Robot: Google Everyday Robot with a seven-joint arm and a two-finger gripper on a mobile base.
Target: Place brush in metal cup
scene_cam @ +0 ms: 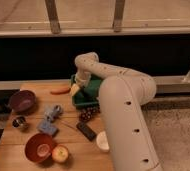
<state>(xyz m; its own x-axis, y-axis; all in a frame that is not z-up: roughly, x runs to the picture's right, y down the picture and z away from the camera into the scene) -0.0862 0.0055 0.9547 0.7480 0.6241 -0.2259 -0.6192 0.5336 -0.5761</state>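
Note:
My gripper [80, 83] hangs at the end of the white arm, down at the left end of the green bin [92, 95] at the table's back edge. The arm covers most of the bin. I cannot make out the brush; it is hidden or lies inside the bin behind the arm. The metal cup [19, 121], small and shiny with a dark inside, stands near the table's left edge, just in front of the dark purple bowl [22, 100] and far to the left of the gripper.
A pale yellow oblong piece [74, 89] shows over the bin's left end, and an orange carrot-like piece [60, 90] lies left of the bin. Blue objects [49, 120], a dark cluster [86, 115], a black block [86, 131], a white cup [103, 141], a red bowl [39, 146] and an apple [60, 153] lie on the wooden table [13, 145].

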